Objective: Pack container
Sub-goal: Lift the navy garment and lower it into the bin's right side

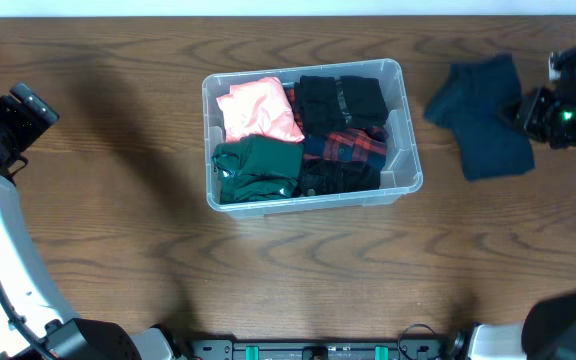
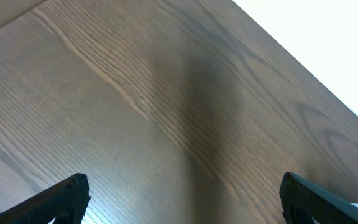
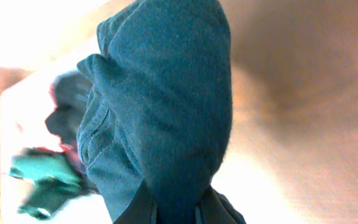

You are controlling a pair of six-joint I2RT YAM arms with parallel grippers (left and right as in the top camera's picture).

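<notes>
container (image 1: 404, 150) sits mid-table, clear bin w/ folded clothes inside: pink top (image 1: 258, 108) back-left, green one (image 1: 258, 165) front-left, black piece (image 1: 340, 100) back-right, red/black plaid (image 1: 353, 145) just in front of that. right gripper (image 3: 174, 211) is pinched tight on a dark teal garment (image 3: 166, 93), off to the bin's right, outside it. left gripper (image 2: 185, 182) has jaws spread wide over the wood table (image 1: 118, 250), far left, well apart from the bin.
</notes>
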